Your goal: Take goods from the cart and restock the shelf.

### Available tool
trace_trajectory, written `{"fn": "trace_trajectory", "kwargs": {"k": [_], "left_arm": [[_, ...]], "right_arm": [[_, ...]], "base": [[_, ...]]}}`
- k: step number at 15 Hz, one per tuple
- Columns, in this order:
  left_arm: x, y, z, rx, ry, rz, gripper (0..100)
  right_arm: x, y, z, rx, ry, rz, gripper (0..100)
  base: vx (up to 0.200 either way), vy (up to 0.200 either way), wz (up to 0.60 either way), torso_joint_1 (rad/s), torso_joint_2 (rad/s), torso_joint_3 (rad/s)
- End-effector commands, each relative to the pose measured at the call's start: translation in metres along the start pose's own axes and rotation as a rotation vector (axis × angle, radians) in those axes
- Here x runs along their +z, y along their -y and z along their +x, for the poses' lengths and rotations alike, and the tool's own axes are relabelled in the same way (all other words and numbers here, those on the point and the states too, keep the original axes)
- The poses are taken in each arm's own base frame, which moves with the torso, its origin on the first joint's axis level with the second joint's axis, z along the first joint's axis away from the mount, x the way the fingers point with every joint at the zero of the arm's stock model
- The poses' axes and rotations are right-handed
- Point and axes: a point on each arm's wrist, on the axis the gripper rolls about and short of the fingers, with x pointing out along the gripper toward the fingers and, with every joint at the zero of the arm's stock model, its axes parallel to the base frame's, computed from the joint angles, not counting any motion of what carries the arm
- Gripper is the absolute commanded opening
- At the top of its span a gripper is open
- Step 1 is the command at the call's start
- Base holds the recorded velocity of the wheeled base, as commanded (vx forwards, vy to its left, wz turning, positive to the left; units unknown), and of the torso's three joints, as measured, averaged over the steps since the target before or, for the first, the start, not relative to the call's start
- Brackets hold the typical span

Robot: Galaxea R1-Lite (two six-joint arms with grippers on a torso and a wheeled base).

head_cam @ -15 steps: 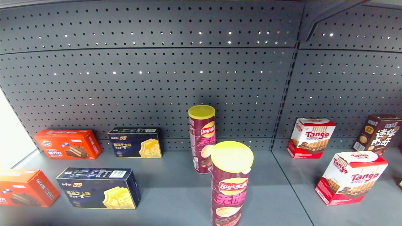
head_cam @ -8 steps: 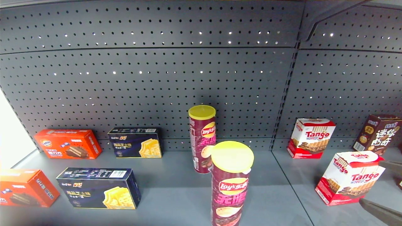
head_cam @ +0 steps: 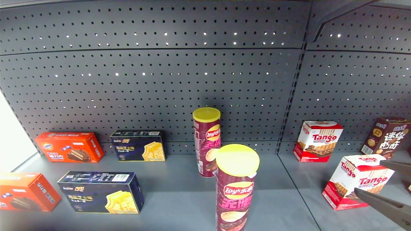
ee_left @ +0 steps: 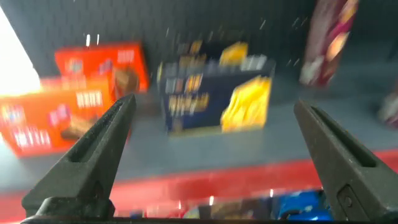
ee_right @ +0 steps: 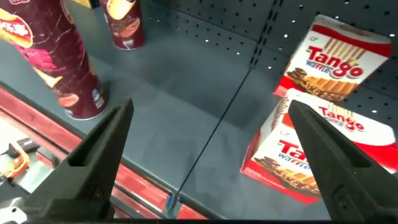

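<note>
The right gripper (head_cam: 367, 176) shows at the lower right of the head view. Its dark fingers are spread wide and hold nothing, close beside the front red-and-white cardboard wafer box (head_cam: 348, 181) on the grey metal shelf (head_cam: 179, 192). The left gripper (ee_left: 214, 102) also gapes empty, facing a dark blue cracker box (ee_left: 211, 109). A maroon chip canister with a yellow lid (head_cam: 236, 192) stands at bottom centre.

Chip cans (head_cam: 237, 189) stand on the shelf (head_cam: 179, 195) between biscuit boxes (head_cam: 102, 192) left, wafer boxes (head_cam: 353, 178) right.
</note>
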Motion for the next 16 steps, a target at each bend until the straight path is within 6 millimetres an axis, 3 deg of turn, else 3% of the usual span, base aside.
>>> {"fn": "trace_trajectory", "kwargs": {"k": [1, 3, 4, 8, 11, 13, 14, 16], "left_arm": [[0.114, -0.007, 0.073, -0.152, -0.078, -0.009, 100], [0.126, -0.001, 0.105, -0.301, -0.140, -0.019, 100], [0.122, 0.006, 0.126, -0.379, -0.201, 0.013, 100], [0.111, 0.035, 0.166, -0.563, -0.328, 0.040, 100], [0.102, 0.050, 0.212, -0.557, -0.417, 0.044, 100], [0.100, 0.052, 0.218, -0.552, -0.428, 0.048, 100], [0.090, 0.058, 0.243, -0.451, -0.490, 0.083, 100], [0.080, 0.061, 0.248, -0.455, -0.529, 0.104, 100]], "right_arm": [[0.003, -0.002, 0.003, 0.018, -0.001, -0.008, 100], [0.003, -0.004, 0.003, -0.007, -0.004, -0.013, 100], [0.004, -0.006, 0.002, -0.008, 0.003, -0.019, 100], [0.006, -0.006, -0.002, -0.064, 0.020, -0.024, 100], [0.007, -0.005, -0.003, -0.107, 0.023, -0.021, 100], [0.007, -0.005, -0.004, -0.111, 0.026, -0.019, 100], [0.007, -0.004, -0.006, -0.131, 0.033, -0.013, 100], [0.007, -0.004, -0.008, -0.147, 0.041, 0.001, 100]], "base": [[0.000, 0.000, 0.00, 0.000, 0.00, 0.000], [0.000, 0.000, 0.00, 0.000, 0.00, 0.000], [0.000, 0.000, 0.00, 0.000, 0.00, 0.000], [0.000, 0.000, 0.00, 0.000, 0.00, 0.000], [0.000, 0.000, 0.00, 0.000, 0.00, 0.000], [0.000, 0.000, 0.00, 0.000, 0.00, 0.000], [0.000, 0.000, 0.00, 0.000, 0.00, 0.000], [0.000, 0.000, 0.00, 0.000, 0.00, 0.000]]}}
